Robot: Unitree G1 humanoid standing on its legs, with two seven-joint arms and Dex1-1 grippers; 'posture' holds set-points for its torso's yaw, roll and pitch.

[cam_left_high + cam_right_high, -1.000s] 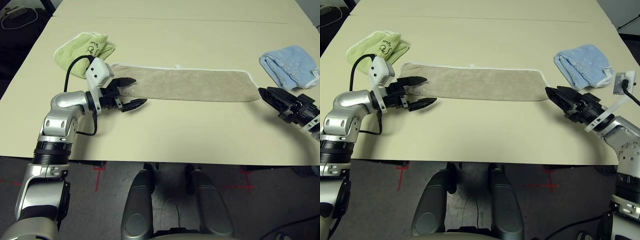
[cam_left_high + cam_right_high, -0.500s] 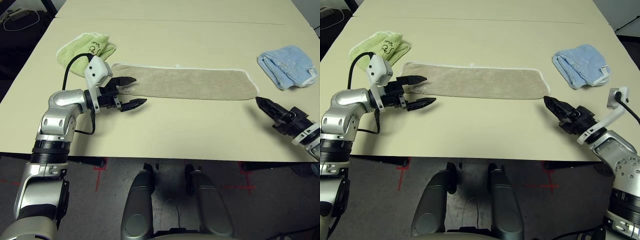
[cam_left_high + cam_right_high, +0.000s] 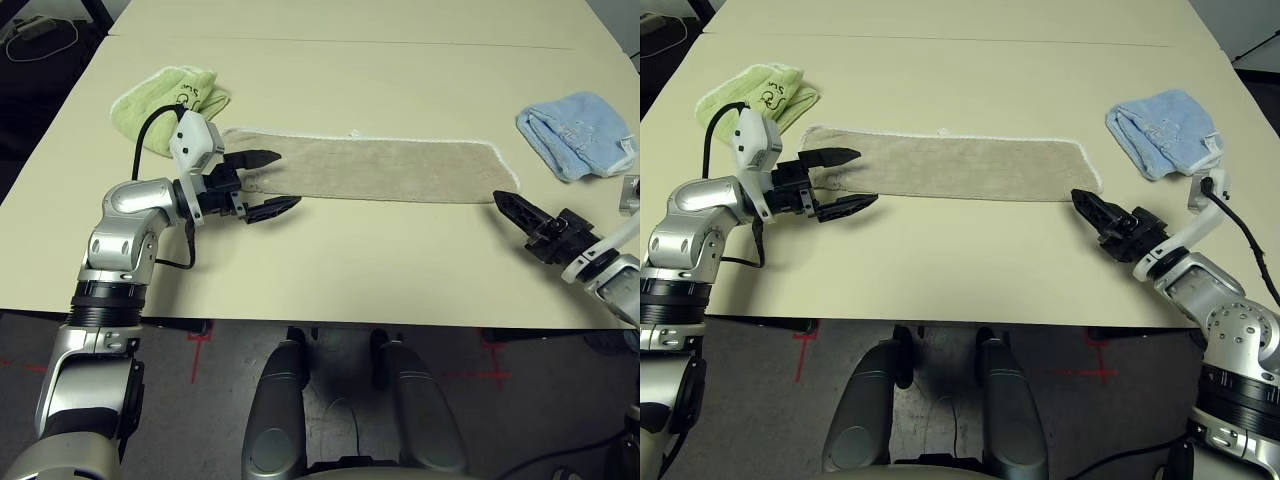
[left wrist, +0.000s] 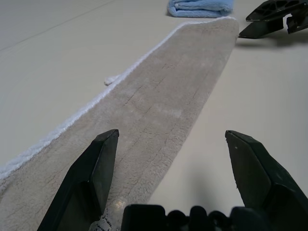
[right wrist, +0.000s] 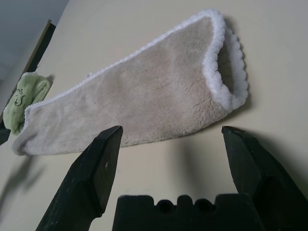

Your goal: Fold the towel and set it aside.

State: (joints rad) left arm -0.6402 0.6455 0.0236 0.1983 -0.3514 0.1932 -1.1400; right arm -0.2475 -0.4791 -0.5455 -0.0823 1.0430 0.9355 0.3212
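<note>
The towel (image 3: 370, 168) lies as a long strip flat on the desk (image 3: 400, 80), and an open, empty end effector waits at each end, left (image 3: 262, 183) and right (image 3: 1095, 211), likely to pinch both ends for folding.

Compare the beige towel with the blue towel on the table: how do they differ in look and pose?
1. The beige towel is tan with white edging; the blue towel is light blue.
2. The beige towel lies stretched out as a long flat strip; the blue towel is bunched into a compact bundle.
3. The beige towel lies between the two open grippers; the blue towel sits off to the robot's right, beyond the right gripper.
Both rest on the table.
</note>
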